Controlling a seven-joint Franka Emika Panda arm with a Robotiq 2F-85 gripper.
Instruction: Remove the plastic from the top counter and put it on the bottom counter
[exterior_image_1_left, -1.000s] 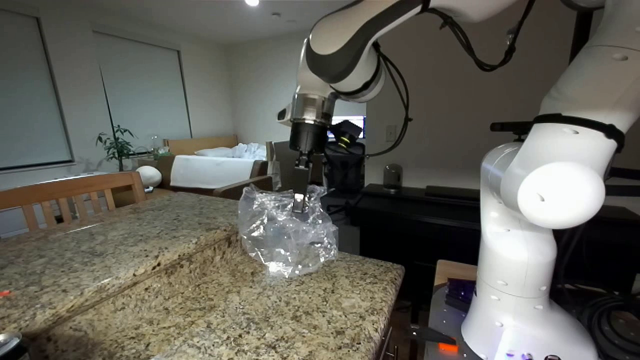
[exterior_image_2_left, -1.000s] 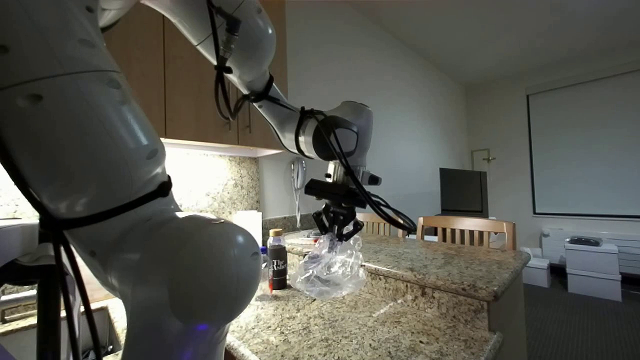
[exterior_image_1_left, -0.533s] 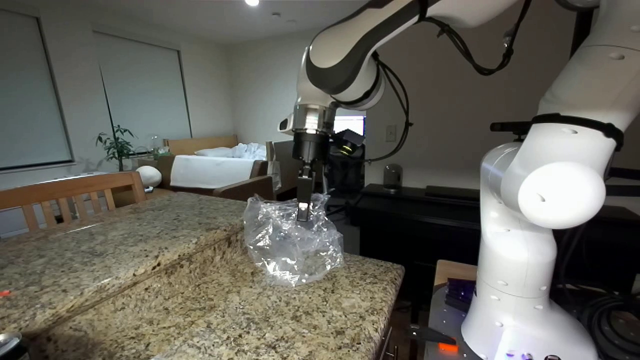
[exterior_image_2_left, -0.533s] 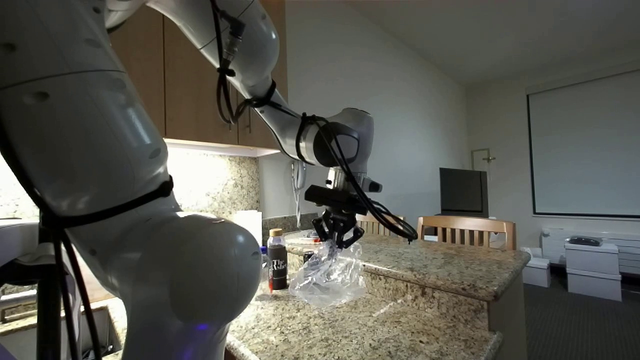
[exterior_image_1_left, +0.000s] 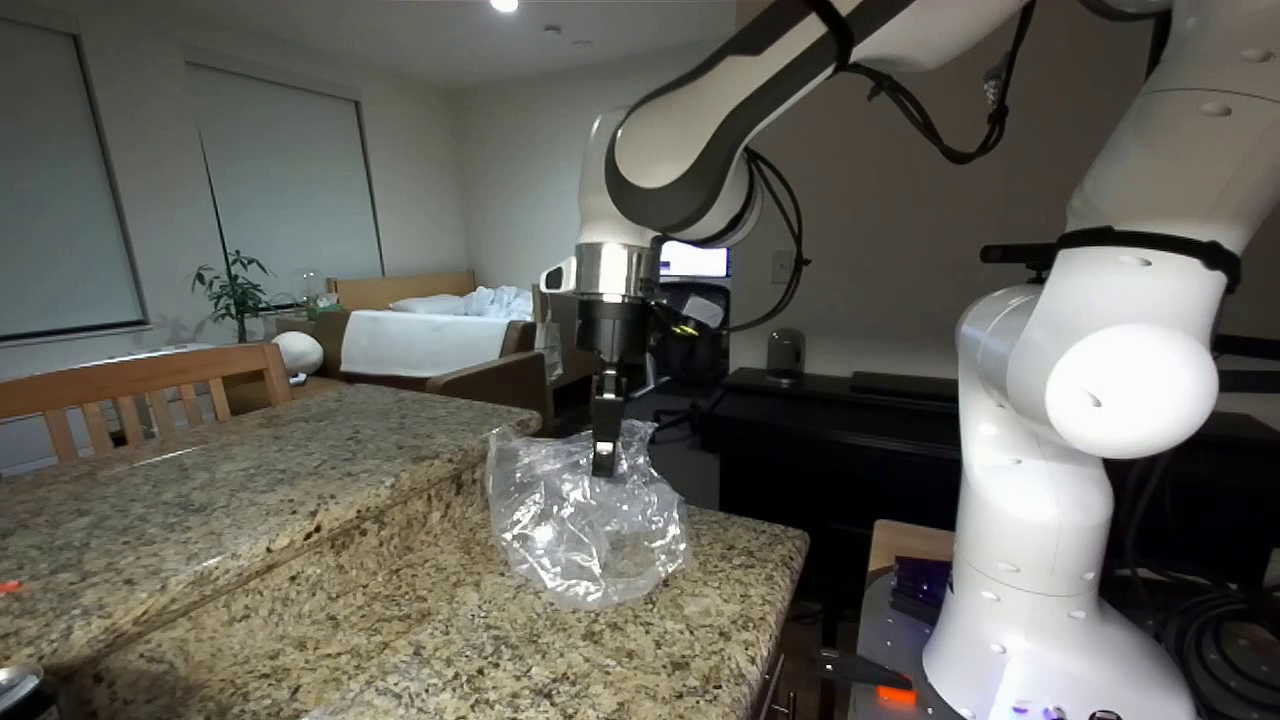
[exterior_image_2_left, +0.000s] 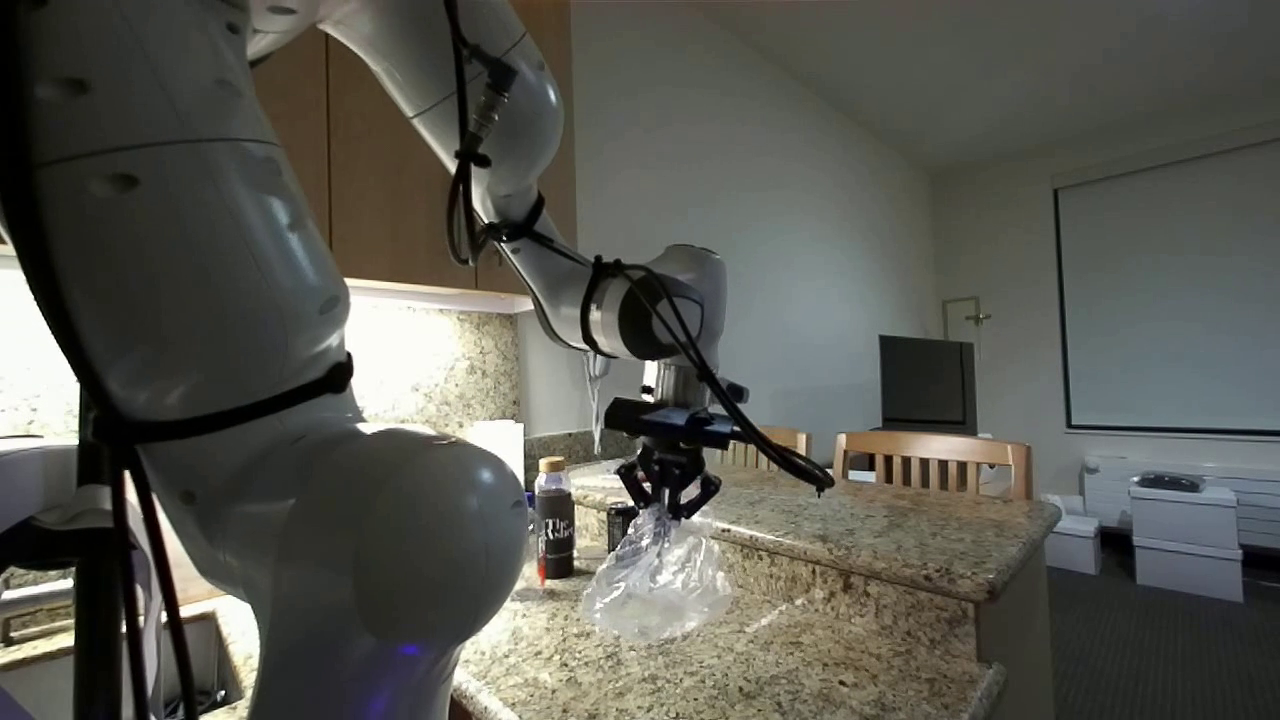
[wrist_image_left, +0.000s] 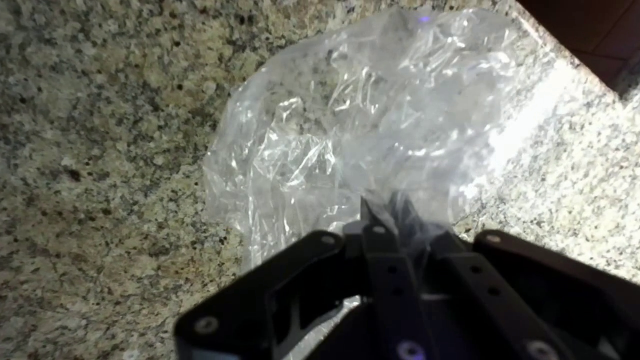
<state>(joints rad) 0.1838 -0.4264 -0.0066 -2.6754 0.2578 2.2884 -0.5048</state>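
The plastic is a clear, crinkled sheet or bag. It hangs from my gripper in both exterior views (exterior_image_1_left: 585, 540) (exterior_image_2_left: 655, 595) and spreads below the jaws in the wrist view (wrist_image_left: 345, 140). My gripper (exterior_image_1_left: 604, 468) points down over the bottom counter (exterior_image_1_left: 420, 640), beside the step up to the top counter (exterior_image_1_left: 290, 450). In the wrist view the fingers (wrist_image_left: 387, 207) are close together with plastic bunched between them. The plastic's lower edge is at or just above the bottom counter; I cannot tell whether it touches. Its far corner overlaps the raised step in an exterior view.
A dark bottle with a wooden cap (exterior_image_2_left: 555, 525) and a black can (exterior_image_2_left: 620, 522) stand on the bottom counter near the wall. The bottom counter's outer edge (exterior_image_1_left: 795, 560) is to the plastic's right. Wooden chairs (exterior_image_2_left: 930, 460) stand behind the top counter.
My gripper has moved down with the plastic in it, bringing the plastic's lower edge nearer the bottom counter. The fingers stay closed on it.
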